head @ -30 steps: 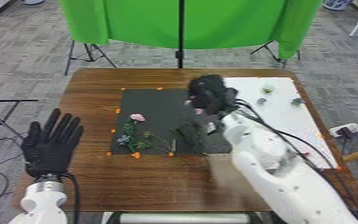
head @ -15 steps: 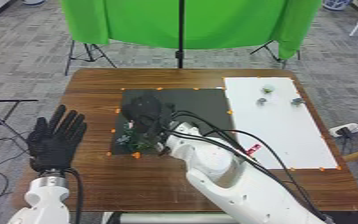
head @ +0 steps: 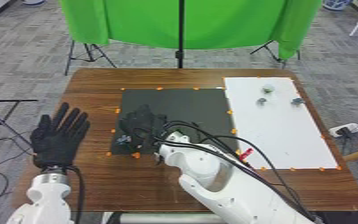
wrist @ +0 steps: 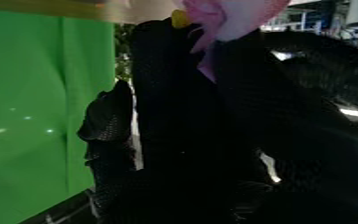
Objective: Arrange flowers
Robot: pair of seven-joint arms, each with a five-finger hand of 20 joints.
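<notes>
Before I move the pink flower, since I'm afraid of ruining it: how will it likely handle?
The pink flower will probably be floppy, as its petals look thin and one hangs in a loose fold. That thinness also suggests it is light. Pressure from the right hand close by could crease it.

Your left arm (head: 44, 200): white, rounded, silvery wrist collar, black cable (head: 80, 190) alongside. Your right arm (head: 242, 200): white, curved shells, dark screw spots, looping black cables (head: 209, 149), small red tag (head: 246, 154). Left hand (head: 58, 142) and right hand (head: 142, 124): black fabric gloves, textured weave.
</notes>
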